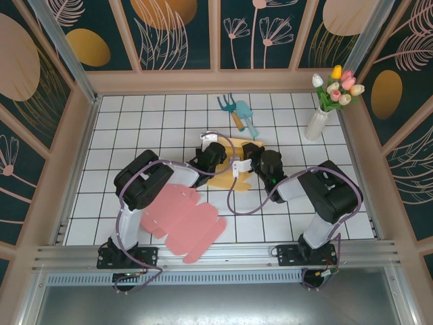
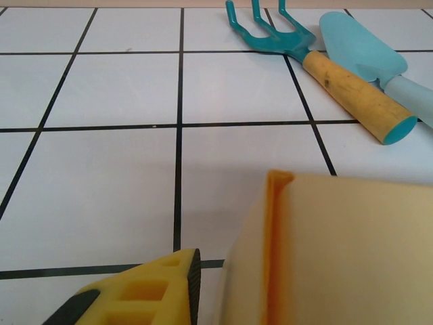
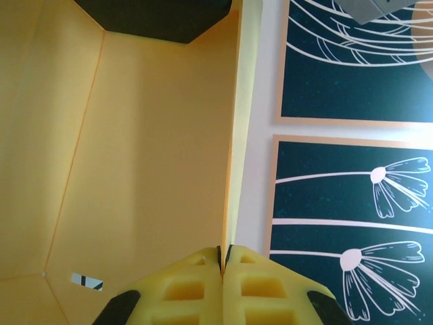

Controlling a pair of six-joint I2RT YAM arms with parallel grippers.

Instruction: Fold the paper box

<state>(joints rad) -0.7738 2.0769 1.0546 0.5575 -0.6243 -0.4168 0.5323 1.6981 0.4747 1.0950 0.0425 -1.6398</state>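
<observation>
A white tiled table (image 1: 135,122) with thin black grid lines carries several things around the work. Toward the far side lie a teal hand rake (image 2: 318,61) with a round wooden handle and, just beside it, a pale blue trowel (image 2: 362,44). They lie close together, though whether they touch is unclear. At the far right corner stands a slim white vase (image 1: 315,124) of tulips. Near the left arm's base a flat pink box blank (image 1: 186,220) lies spread out, with scalloped flaps along its edges. Dark wall panels (image 3: 352,61) with pale flower drawings ring the table.

The yellow paper box (image 1: 222,180) sits at the middle of the table, between the two wrists, which cover much of it from above. It is smooth matte card, with crisp straight creases and one panel standing upright.

The right gripper (image 3: 223,256) is pinched closed on the thin edge of an upright yellow panel, which runs straight up from between its ribbed yellow fingers.

The left gripper (image 1: 218,153) is at the box's left side. Its wrist camera shows one yellow finger (image 2: 155,291) with a dark pad, low beside a raised flap. The box wall blocks the rest, but this gripper is partly open.
</observation>
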